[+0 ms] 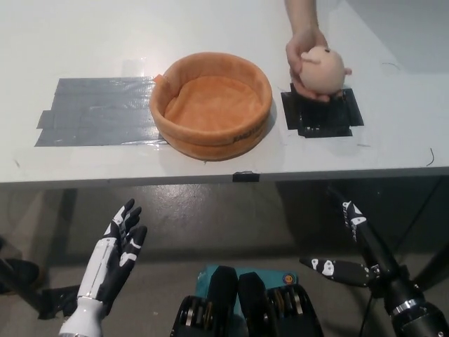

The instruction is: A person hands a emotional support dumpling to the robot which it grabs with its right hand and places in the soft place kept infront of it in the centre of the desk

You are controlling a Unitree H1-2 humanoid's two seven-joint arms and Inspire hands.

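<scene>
Nearest the camera, low in the frame, are the robot's two hands. The white left hand (112, 256) sits at the lower left, below the edge of the white surface (84, 42). Its fingers (125, 214) are spread apart and hold nothing; it looks like it is just resting. The black right hand (354, 246) is at the lower right, also below the surface edge. Its fingers are apart too, one part pointing up and one pointing sideways, and they hold nothing. I think it is open like that so it is ready to take the toy.

The toy is the round, soft, peach-pink dumpling (324, 69). It is at the upper right of the frame, in a person's hand (303, 56), just over a square of black tape (321, 114). The person's hand wraps it from the left side and from under it. It is likely held out there so the robot's right hand can reach it. The black square probably marks the hand-over spot.

In the middle of the frame sits the round, soft, orange bed with raised sides (210, 105). It is empty, and placed in the centre so the dumpling can go in it. A patch of grey tape (95, 111) lies left of it, touching its side.

Count: one dumpling, one orange bed, two tape patches, two robot hands, one person's hand.
</scene>
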